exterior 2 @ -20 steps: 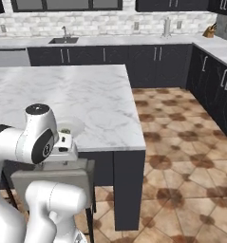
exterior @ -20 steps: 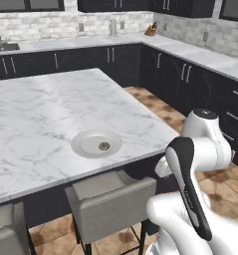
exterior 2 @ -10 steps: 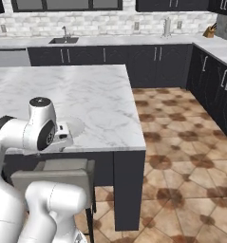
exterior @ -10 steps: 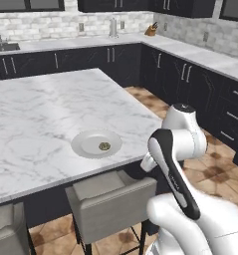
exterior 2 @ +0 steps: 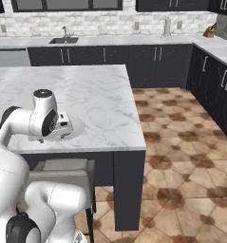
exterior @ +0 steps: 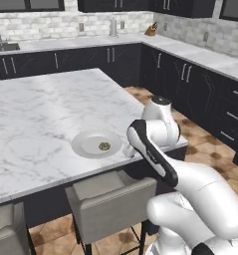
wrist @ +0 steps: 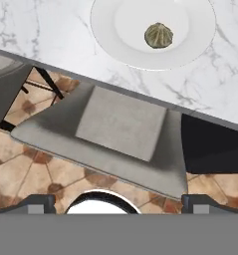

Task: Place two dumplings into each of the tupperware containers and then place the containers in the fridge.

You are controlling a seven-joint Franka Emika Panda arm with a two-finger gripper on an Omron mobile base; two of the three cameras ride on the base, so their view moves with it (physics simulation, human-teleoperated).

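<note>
On the marble bench (exterior: 41, 109) I see one dumpling (wrist: 158, 35) on a white plate (wrist: 110, 25) — my fingers (wrist: 37, 203) are wide open, holding nothing.

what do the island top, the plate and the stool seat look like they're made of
Island top: likely polished marble or a look-alike, white with grey veining.
Plate: probably glazed ceramic, plain white, smooth, with a raised rim; it holds one dumpling.
Stool seat: seems upholstered in matte grey fabric, with a soft cushion shape.
</note>
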